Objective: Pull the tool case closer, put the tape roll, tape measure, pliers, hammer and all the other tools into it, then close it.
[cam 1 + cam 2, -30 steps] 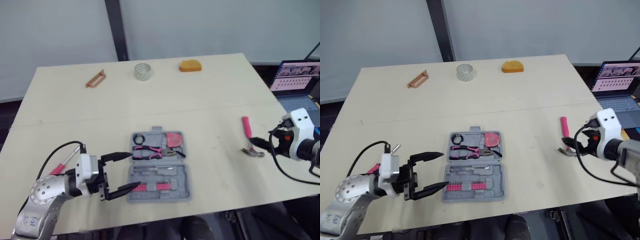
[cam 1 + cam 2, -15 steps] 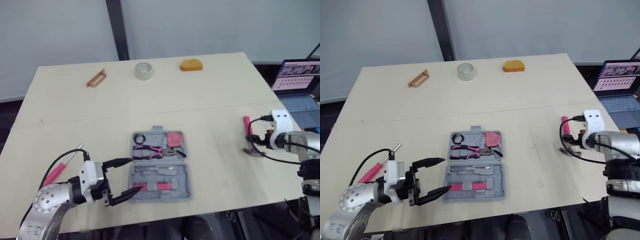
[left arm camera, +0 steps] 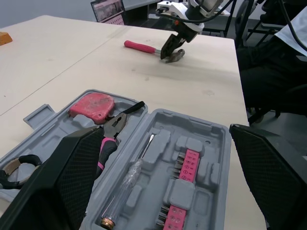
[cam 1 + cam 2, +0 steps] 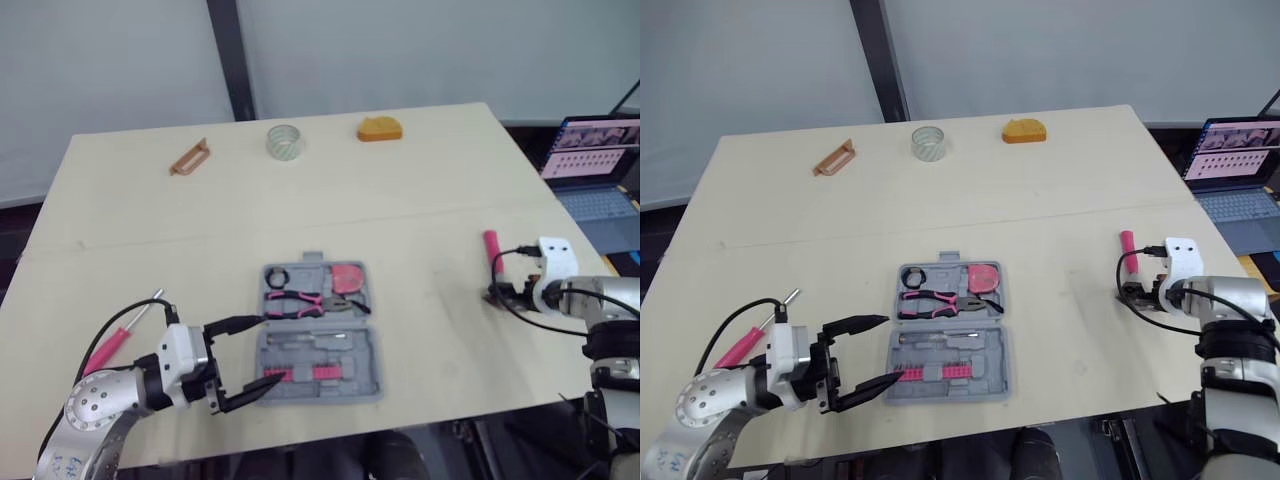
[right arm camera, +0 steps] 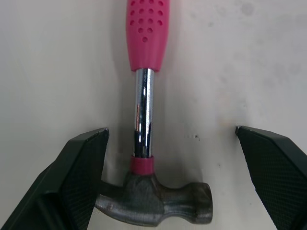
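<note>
A grey plastic case [image 4: 320,335] lies open flat at the near middle of a pale wooden table [image 4: 420,200], its two halves moulded into shaped recesses. The far half holds pliers [image 4: 300,301] with pink-and-black handles and a rounded red tape measure [image 4: 349,277]. The near half holds a pink bit strip [image 4: 305,373] and a clear-handled screwdriver [image 3: 127,184]. The left gripper [image 4: 268,349] is spread wide at the case's left edge, its black fingertips reaching over the near half and gripping nothing; whether they touch the plastic cannot be told. Well to the right, near the table's edge, lies the hammer [image 5: 144,110], with a dimpled pink grip, a bright steel shank and a dull grey head. The right gripper [image 5: 170,130] stands open over the head end, a textured pad on each side of the shank and clear of it. A pink-handled screwdriver [image 4: 125,335] rests on the table beyond the left arm. Along the far edge, well apart from the case, sit a clear tape roll [image 4: 285,142], an orange rounded object [image 4: 380,129] and a brown handle-shaped piece [image 4: 190,157]. A faint seam crosses the tabletop. Behind it rises a pale wall [image 4: 400,50] with a dark upright post [image 4: 228,55], and an open laptop [image 4: 590,160] stands off to the right.
</note>
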You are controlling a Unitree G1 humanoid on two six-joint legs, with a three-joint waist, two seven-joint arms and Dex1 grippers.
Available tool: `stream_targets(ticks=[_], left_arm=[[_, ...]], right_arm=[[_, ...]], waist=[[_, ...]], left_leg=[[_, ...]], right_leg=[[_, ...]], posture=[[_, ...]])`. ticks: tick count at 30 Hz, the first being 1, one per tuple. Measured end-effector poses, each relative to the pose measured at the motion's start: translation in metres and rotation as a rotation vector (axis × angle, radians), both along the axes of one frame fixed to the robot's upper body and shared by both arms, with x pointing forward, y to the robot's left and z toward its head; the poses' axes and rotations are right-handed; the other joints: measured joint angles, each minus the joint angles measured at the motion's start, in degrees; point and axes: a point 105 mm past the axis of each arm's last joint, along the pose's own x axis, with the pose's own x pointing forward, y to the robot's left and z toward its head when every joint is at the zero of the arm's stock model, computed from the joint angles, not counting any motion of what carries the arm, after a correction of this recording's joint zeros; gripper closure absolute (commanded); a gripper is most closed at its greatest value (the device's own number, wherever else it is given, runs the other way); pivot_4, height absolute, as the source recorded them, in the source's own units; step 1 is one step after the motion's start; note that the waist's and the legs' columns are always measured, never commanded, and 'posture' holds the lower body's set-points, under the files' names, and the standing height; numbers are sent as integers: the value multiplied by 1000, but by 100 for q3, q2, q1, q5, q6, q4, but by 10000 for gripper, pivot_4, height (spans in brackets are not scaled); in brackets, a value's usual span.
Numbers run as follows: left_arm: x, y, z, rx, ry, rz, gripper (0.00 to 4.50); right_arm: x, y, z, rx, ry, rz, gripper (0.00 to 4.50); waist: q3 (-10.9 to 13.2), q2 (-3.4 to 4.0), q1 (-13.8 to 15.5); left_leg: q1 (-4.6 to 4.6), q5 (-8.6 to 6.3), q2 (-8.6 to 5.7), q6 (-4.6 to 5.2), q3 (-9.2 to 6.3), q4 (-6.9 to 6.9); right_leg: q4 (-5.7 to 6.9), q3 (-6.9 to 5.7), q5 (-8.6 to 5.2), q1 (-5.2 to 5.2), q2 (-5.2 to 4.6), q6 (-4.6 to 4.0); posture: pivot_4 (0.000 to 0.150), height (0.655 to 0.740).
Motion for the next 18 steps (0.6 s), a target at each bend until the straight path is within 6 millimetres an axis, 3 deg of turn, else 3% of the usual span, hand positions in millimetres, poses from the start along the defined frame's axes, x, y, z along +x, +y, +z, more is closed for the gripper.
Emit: stream_targets(ticks=[5,6,10,18], left_arm=[[1,4,-7,2,10,5,0],[1,4,-8,2,11,2,0],[-1,6,-11,-1,10,-1,0],[-4,6,-13,-1,14,-1,0]], right_arm=[[-2,0,3,14,-14,-8,25870],[-2,1,4,14,-16,-5,27181],[-5,5,1,17,-8,5,44789],[-7,6,0,5,-12,17,44789]], waist=[[-1,1,-13],[-2,0,-15],[-2,0,-4],[-2,0,-10]], left_leg=[[0,0,0,0,0,0],[2,0,2,0,1,-1],[1,0,3,0,0,0],[1,0,3,0,1,-1]], right_leg=[[-1,1,0,0,0,0],[0,0,0,2,1,0],[-1,-1,0,2,1,0],[-2,0,0,1,1,0]], posture=[[1500,7400],[1500,7400],[1500,7400],[1500,7400]])
